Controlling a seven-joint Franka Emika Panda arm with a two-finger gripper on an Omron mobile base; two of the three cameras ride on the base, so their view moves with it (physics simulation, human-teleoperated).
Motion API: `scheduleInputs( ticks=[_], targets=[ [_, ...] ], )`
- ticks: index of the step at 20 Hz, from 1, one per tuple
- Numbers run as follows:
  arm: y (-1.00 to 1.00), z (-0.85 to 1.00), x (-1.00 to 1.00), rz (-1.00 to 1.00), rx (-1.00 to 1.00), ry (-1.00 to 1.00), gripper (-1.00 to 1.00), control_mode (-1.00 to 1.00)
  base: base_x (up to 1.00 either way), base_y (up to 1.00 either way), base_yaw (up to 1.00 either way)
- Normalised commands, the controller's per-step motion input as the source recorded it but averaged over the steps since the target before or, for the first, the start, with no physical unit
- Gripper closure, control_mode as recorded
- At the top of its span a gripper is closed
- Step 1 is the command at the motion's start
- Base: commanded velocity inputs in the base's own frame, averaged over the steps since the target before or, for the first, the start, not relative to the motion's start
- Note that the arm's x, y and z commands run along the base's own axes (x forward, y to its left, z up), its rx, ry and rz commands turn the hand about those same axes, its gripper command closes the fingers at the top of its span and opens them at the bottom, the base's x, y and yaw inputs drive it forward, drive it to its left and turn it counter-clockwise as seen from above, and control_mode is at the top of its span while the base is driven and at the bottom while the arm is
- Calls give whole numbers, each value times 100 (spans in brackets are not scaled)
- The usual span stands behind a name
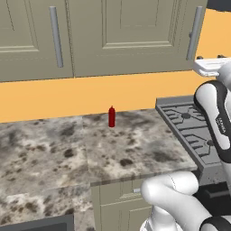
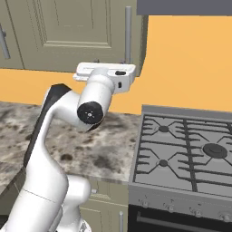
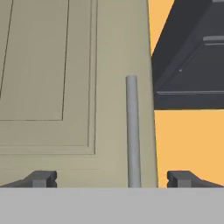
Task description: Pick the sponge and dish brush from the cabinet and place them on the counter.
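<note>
Your jaws [image 3: 112, 179] stand spread to their full width and hold nothing; in the hand view the two dark fingertips [image 3: 41, 178] sit far apart at the bottom edge, with bare door between them. Straight ahead of the jaws is the closed panelled door of the cabinet [image 3: 78, 87]. Its long grey bar handle [image 3: 132, 131] runs upright between the two tips, closer to the right one, and you are not touching it. Beyond the right tip, past the door's edge, you see orange wall [image 3: 188, 140] and above it the dark range hood [image 3: 192, 61].

From the right base view, your hand [image 2: 105, 72] is raised in front of the lower edge of that cabinet door, near the bottom end of the handle [image 2: 128, 34]. The same handle shows in the left base view [image 1: 195, 34], with the hand just below and to the right of it.

Well below the jaws lies the speckled stone surface [image 1: 67, 153]. A small red bottle [image 1: 111, 117] stands upright on it by the wall, off to the left of the jaws. The grey stove top [image 2: 186, 154] with its grates lies below the jaws and to their right, butting against the surface.

The sponge and dish brush cannot be seen with the door shut, so you cannot tell where they lie.
</note>
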Motion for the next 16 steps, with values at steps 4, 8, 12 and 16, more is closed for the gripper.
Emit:
scheduleInputs(
  ticks=[4, 8, 12, 16],
  targets=[
    [-3, 0, 37, 0, 0, 4, -100, -100, 0, 0, 0],
    [0, -6, 40, 0, 0, 5, -100, -100, 0, 0, 0],
    [0, 0, 36, 0, 0, 2, -100, -100, 0, 0, 0],
    [0, -1, 33, 0, 0, 0, -100, -100, 0, 0, 0]
  ],
)
